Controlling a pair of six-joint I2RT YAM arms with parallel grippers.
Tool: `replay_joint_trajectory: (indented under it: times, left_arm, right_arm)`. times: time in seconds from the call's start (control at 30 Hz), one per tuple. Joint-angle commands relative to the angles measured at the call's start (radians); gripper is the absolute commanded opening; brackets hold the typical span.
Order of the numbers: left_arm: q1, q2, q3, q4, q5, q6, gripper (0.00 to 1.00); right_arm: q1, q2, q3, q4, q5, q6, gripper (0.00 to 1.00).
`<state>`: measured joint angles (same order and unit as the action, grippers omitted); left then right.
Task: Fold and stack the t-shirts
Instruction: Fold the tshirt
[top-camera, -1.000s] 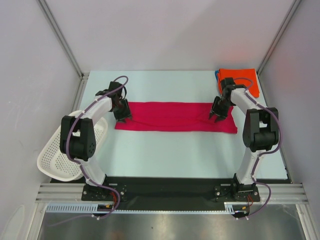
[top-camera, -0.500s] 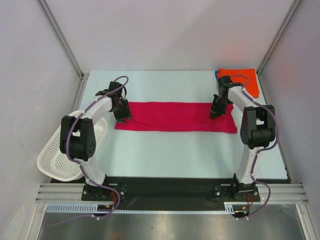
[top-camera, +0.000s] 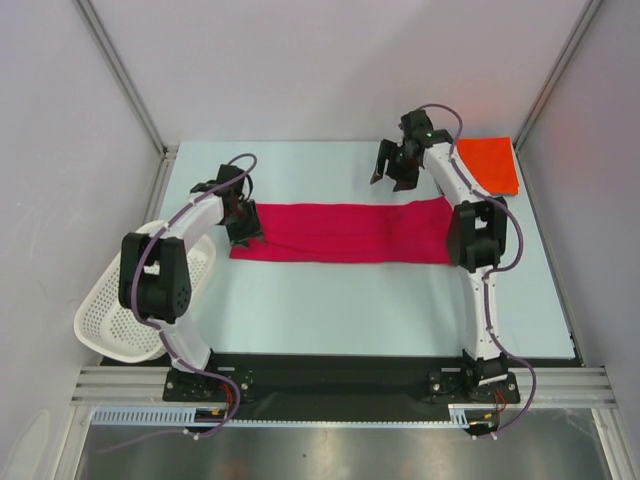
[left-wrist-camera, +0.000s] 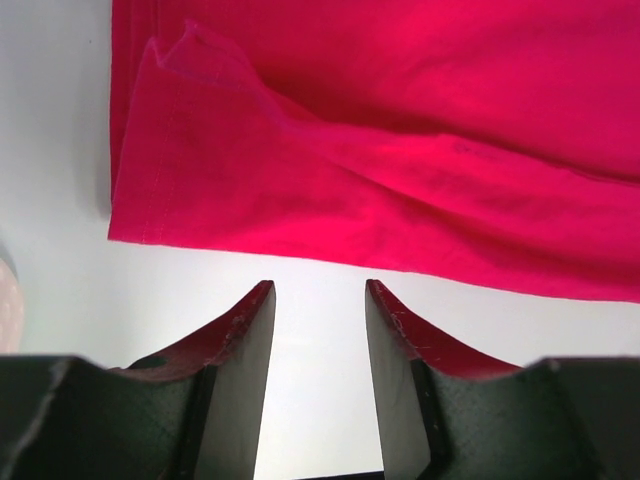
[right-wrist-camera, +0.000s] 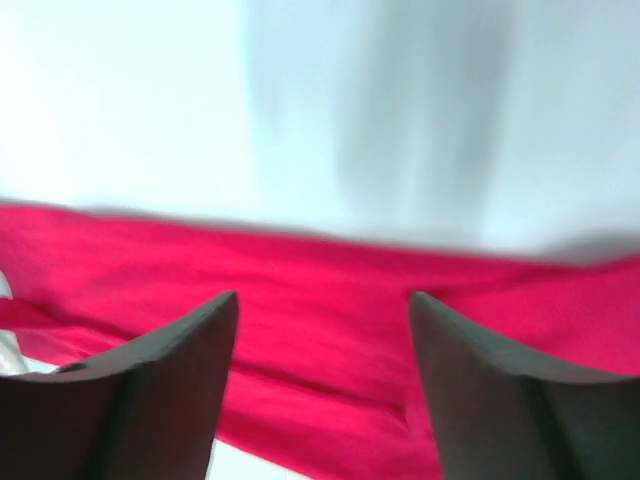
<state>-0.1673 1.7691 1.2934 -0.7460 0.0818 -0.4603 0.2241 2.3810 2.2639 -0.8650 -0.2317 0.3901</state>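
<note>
Jaws half-parted and empty on the left gripper (left-wrist-camera: 318, 290), right at the left end of the crimson shirt (top-camera: 340, 232). Right gripper (top-camera: 393, 174) gapes wide, empty, over bare table just behind the strip, right of its middle. Orange shirt (top-camera: 488, 165) lies folded, far right.

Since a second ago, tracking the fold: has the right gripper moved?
Yes: right gripper moved left and toward the far wall, away from the orange t-shirt.

Overhead camera looks down from behind; both close wrist cameras share the crimson t-shirt (top-camera: 340, 232).
</note>
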Motion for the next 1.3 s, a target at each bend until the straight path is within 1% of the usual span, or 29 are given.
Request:
replay_joint_trajectory:
  times: [0.0, 0.07, 0.1, 0.13, 0.17, 0.2, 0.27, 0.3, 0.33, 0.37, 0.4, 0.43, 0.47, 0.53, 0.57, 0.63, 0.7, 0.77, 0.83, 0.87, 0.93, 1.03, 1.17, 1.27]
  left_arm:
    - [-0.001, -0.068, -0.014, -0.001, -0.03, 0.023, 0.48]
    - [-0.003, -0.071, -0.014, -0.004, -0.056, 0.025, 0.52]
    - [-0.001, -0.071, -0.016, -0.003, -0.059, 0.02, 0.53]
    - [-0.001, -0.072, -0.017, -0.003, -0.069, 0.017, 0.54]
    - [0.0, -0.073, -0.02, -0.003, -0.074, 0.012, 0.58]
    - [0.002, -0.071, -0.023, 0.0, -0.076, 0.009, 0.58]
    - [0.015, -0.063, -0.014, -0.006, -0.079, 0.008, 0.58]
    - [0.023, -0.048, -0.006, -0.012, -0.079, 0.005, 0.58]
    - [0.035, -0.04, 0.007, -0.018, -0.08, 0.006, 0.56]
    - [0.038, -0.03, 0.013, -0.024, -0.079, 0.006, 0.55]
    - [0.04, -0.025, 0.02, -0.027, -0.079, 0.009, 0.55]
    - [0.04, -0.014, 0.027, -0.029, -0.079, 0.012, 0.55]
    - [0.04, -0.011, 0.029, -0.029, -0.074, 0.011, 0.54]
    - [0.04, -0.007, 0.026, -0.023, -0.062, 0.011, 0.54]
    - [0.04, -0.004, 0.026, -0.021, -0.056, 0.011, 0.52]
    - [0.04, 0.003, 0.027, -0.021, -0.043, 0.014, 0.51]
    - [0.041, 0.007, 0.026, -0.026, -0.04, 0.017, 0.5]
    - [0.046, 0.01, 0.021, -0.027, -0.04, 0.017, 0.51]
    - [0.06, 0.013, 0.014, -0.036, -0.053, 0.011, 0.52]
    - [0.066, 0.012, 0.012, -0.036, -0.053, 0.006, 0.6]
    - [0.081, 0.012, 0.004, -0.029, -0.047, -0.009, 0.64]
    - [0.107, 0.023, -0.006, -0.015, -0.024, -0.026, 0.64]
    - [0.109, 0.05, -0.002, -0.012, -0.022, -0.04, 0.6]
    - [0.109, 0.05, -0.031, 0.0, -0.03, -0.061, 0.59]
  right_arm:
    - [-0.012, -0.143, -0.067, -0.118, 0.044, -0.043, 0.77]
    - [-0.037, -0.251, -0.211, -0.056, 0.083, -0.051, 0.8]
    - [-0.057, -0.299, -0.336, -0.048, 0.088, -0.048, 0.8]
    - [-0.074, -0.389, -0.395, -0.043, 0.104, -0.033, 0.8]
    - [-0.118, -0.429, -0.45, -0.045, 0.115, -0.024, 0.8]
    - [-0.14, -0.465, -0.566, -0.052, 0.127, -0.011, 0.78]
    - [-0.184, -0.589, -0.682, -0.049, 0.124, -0.002, 0.74]
    - [-0.218, -0.633, -0.734, -0.048, 0.132, 0.004, 0.69]
    - [-0.251, -0.71, -0.835, -0.043, 0.15, 0.009, 0.67]
    - [-0.268, -0.748, -0.881, -0.037, 0.153, 0.009, 0.63]
    - [-0.307, -0.781, -0.927, -0.029, 0.16, 0.012, 0.61]
    - [-0.327, -0.805, -1.017, -0.01, 0.164, 0.018, 0.59]
    - [-0.344, -0.845, -1.053, 0.001, 0.157, 0.03, 0.52]
    - [-0.406, -0.862, -1.118, 0.041, 0.117, 0.042, 0.48]
    - [-0.426, -0.867, -1.161, 0.052, 0.112, 0.047, 0.48]
    - [-0.475, -0.865, -1.19, 0.092, 0.094, 0.061, 0.48]
    - [-0.499, -0.856, -1.219, 0.122, 0.059, 0.061, 0.51]
    - [-0.512, -0.841, -1.221, 0.141, 0.092, 0.053, 0.56]
    - [-0.529, -0.807, -1.222, 0.168, 0.069, 0.035, 0.59]
    - [-0.538, -0.796, -1.221, 0.179, 0.06, 0.029, 0.6]
    - [-0.54, -0.766, -1.207, 0.192, 0.04, 0.023, 0.61]
    - [-0.54, -0.752, -1.196, 0.207, 0.022, 0.02, 0.61]
    - [-0.54, -0.735, -1.184, 0.207, 0.012, 0.01, 0.61]
    - [-0.54, -0.73, -1.176, 0.21, 0.005, 0.012, 0.6]
